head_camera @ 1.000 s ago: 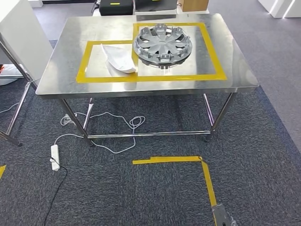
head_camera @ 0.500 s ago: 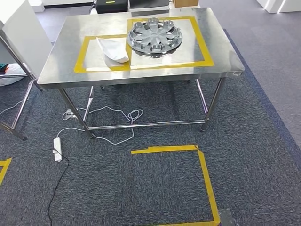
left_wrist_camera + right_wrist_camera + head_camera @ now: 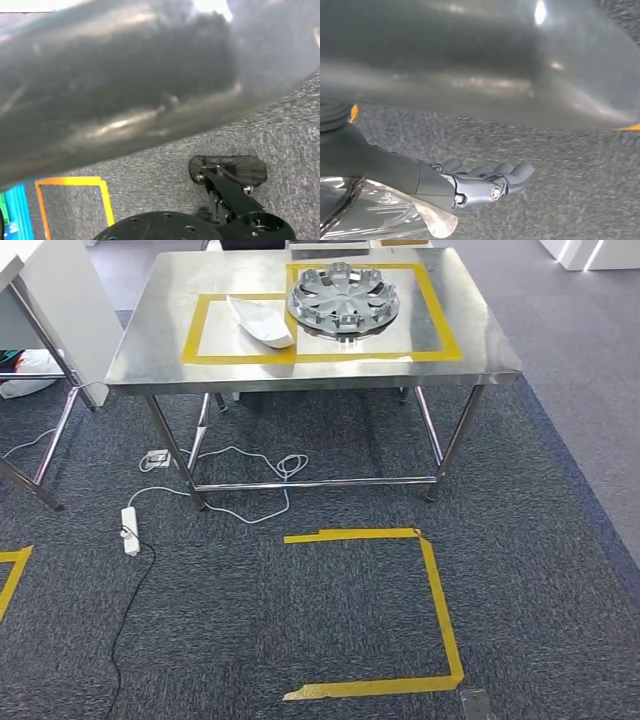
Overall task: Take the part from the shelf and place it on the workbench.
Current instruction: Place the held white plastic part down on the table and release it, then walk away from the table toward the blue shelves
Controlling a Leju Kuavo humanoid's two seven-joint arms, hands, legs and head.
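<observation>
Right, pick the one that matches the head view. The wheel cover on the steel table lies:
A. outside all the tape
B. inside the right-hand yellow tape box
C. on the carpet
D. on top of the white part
B: the wheel cover sits within the right-hand yellow tape box on the table, beside the white part.

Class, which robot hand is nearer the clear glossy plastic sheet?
Right. The right hand lies directly beside the clear glossy plastic sheet; the left wrist's camera faces grey carpet and yellow floor tape instead.

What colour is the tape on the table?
Yellow. The tape on the table shows best in the head view.
</observation>
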